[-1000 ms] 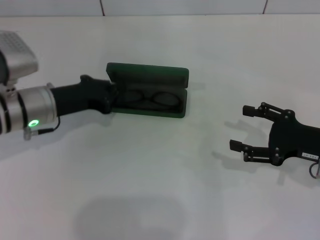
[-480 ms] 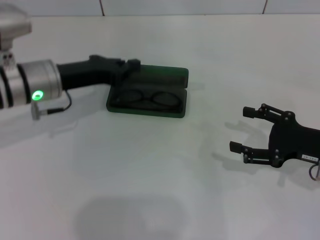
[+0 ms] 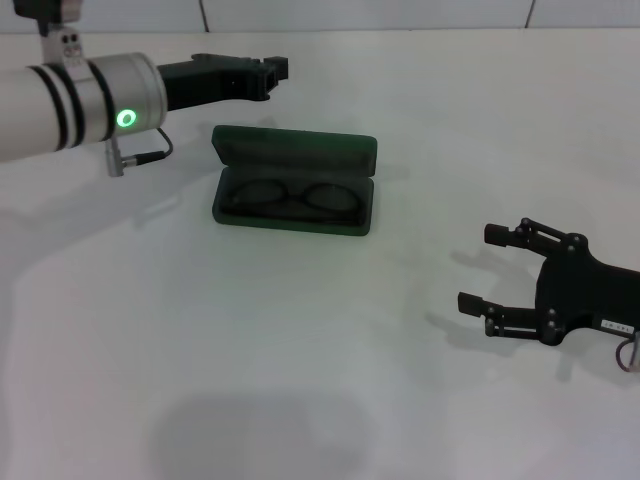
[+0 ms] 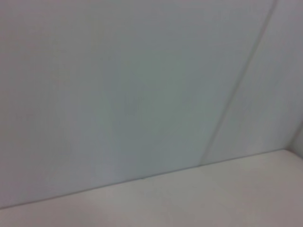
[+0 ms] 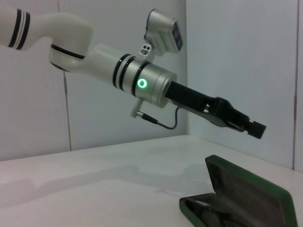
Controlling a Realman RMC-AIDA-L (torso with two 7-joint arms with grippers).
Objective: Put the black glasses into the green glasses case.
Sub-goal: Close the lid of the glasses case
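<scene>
The black glasses point(image 3: 292, 195) are seen lying inside the open green glasses case point(image 3: 296, 180) on the white table point(image 3: 300, 350), lid upright. The left gripper point(image 3: 272, 72) is held in the air behind the case, apart from it; whether its fingers are parted cannot be told. The right gripper point(image 3: 490, 268) rests well to the right, fingers spread wide and empty. If the lid were to be closed, a temple arm poking over the rim could be pinched, or the case nudged aside.
</scene>
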